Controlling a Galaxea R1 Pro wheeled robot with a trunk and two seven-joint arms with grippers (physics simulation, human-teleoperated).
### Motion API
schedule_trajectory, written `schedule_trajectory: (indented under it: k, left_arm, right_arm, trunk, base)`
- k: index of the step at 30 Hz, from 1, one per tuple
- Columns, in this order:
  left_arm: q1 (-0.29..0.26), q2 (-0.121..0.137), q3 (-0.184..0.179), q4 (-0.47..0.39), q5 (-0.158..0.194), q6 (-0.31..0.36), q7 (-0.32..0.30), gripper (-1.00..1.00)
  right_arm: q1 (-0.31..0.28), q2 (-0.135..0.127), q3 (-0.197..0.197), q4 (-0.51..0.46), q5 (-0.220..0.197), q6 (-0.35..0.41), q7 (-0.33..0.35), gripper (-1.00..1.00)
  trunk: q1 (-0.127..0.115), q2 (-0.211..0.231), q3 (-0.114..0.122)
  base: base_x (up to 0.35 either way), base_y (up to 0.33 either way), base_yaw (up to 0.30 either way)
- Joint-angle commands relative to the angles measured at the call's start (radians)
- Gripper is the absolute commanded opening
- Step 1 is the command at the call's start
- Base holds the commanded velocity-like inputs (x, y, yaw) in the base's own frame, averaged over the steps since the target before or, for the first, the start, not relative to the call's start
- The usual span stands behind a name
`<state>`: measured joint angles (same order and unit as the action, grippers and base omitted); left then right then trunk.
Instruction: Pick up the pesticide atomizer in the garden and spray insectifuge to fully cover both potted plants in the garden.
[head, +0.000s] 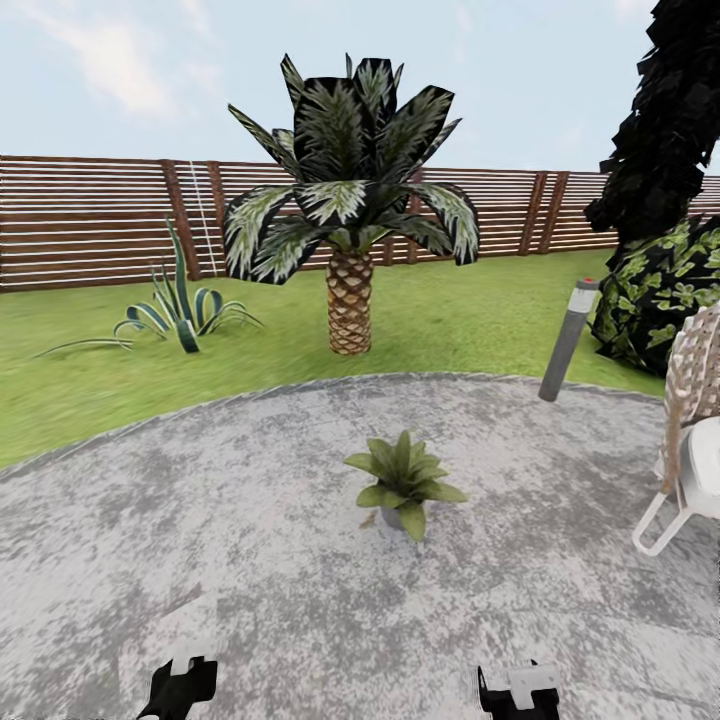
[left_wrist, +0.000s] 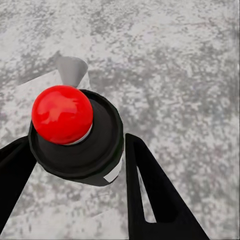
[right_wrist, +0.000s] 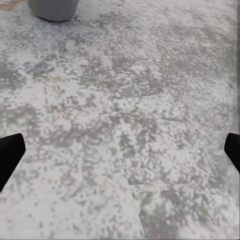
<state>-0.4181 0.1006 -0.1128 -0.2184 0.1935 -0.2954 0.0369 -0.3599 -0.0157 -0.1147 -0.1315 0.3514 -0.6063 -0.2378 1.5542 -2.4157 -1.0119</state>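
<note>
While the left end effector (left_wrist: 75, 165) grips the atomizer (left_wrist: 75, 132) between its two dark fingers (left_wrist: 150, 200), red top up above the grey patio (left_wrist: 175, 60), the right end effector (right_wrist: 120, 152) hangs with jaws spread wide and empty. One potted plant (head: 403, 480) sits on the patio ahead of both arms, between them and the palm (head: 348, 200) on the lawn (head: 440, 310). A lamp post (head: 567, 340) leans at the patio's edge.
</note>
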Motion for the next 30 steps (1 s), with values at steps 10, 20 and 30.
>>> schedule_trajectory:
  k: [10, 20, 30]
  left_arm:
    - [-0.001, 0.001, -0.009, 0.001, 0.007, -0.004, 0.004, -1.00]
    - [-0.001, 0.001, -0.008, 0.001, 0.007, -0.004, 0.004, -1.00]
    - [-0.001, 0.001, -0.009, 0.001, 0.007, -0.004, 0.004, -1.00]
  right_arm:
    - [-0.001, 0.000, -0.008, 0.001, 0.011, -0.003, -0.003, 1.00]
    - [-0.001, 0.000, -0.007, 0.001, 0.011, -0.003, -0.003, 1.00]
    - [-0.001, 0.000, -0.007, 0.001, 0.011, -0.003, -0.003, 1.00]
  trunk:
    - [0.000, 0.000, -0.001]
    - [0.000, 0.000, -0.001]
    - [0.000, 0.000, -0.001]
  base:
    - [0.001, -0.275, 0.052]
    - [0.000, -0.275, 0.017]
    - [0.043, -0.275, 0.215]
